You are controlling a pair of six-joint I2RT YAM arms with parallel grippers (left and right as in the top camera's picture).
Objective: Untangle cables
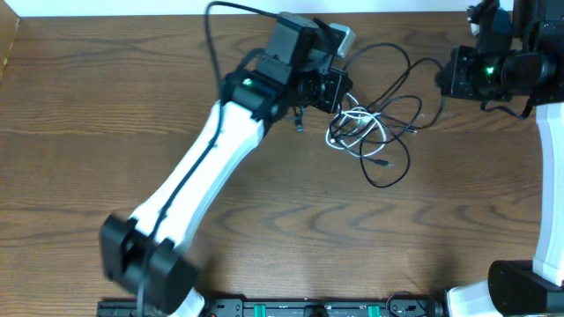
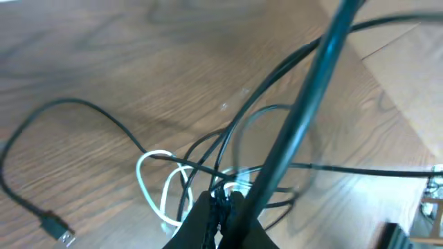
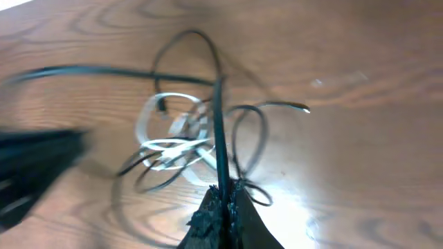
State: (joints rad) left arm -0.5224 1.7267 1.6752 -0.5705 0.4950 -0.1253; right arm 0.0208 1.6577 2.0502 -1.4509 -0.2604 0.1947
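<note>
Two grippers are working the tangle of cables, which is lying far and right of centre on the wooden table. Well above the knot, away from the white cable, the left gripper is pinching a black cable. The right gripper is clamping one black cable. Separating seems to be coming next, and it is calling for a gentle pull apart.
</note>
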